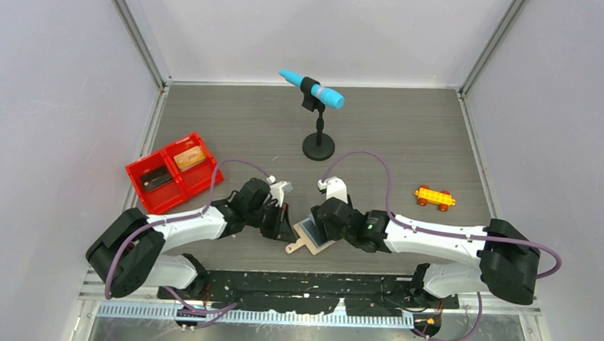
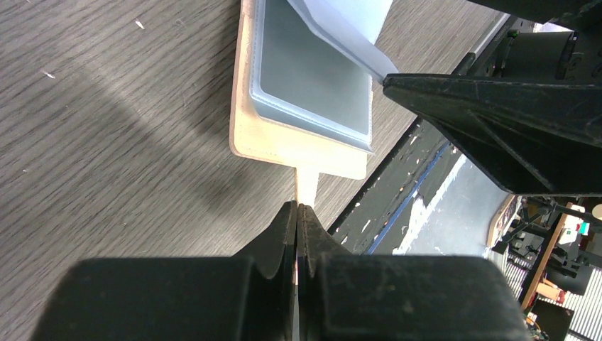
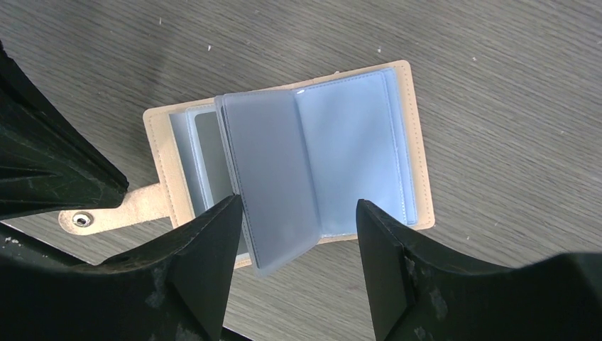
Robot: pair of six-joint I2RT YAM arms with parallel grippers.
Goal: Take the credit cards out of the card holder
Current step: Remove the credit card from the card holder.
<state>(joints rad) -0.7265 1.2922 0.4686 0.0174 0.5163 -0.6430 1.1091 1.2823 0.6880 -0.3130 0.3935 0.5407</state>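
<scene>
If the right jaws, spread wide astride a raised plastic sleeve (image 3: 273, 177) of the open card holder (image 3: 341, 142), tug that sleeve, the holder could slip from under the left jaws, shut and pressing on its side tab (image 2: 307, 186). It lies on the desk (image 1: 408, 137) before the microphone stand (image 1: 318, 144). Two credit cards (image 1: 192, 156) sit in the red tray (image 1: 159, 150), left of the stand.

From my station, the card holder (image 3: 348, 156) lies spread on the table (image 1: 408, 129), just ahead of the arm bases. Its side tab (image 3: 135, 209) is pressed down under the closed left gripper (image 2: 297, 207), and its sleeves (image 3: 273, 177) sit between the right gripper (image 3: 298, 206) fingers. Well left sits a tray (image 1: 140, 185) with one of the credit cards (image 1: 155, 179) in each compartment. A microphone stand (image 1: 318, 133) is behind, and a toy car (image 1: 435, 197) is off right.
</scene>
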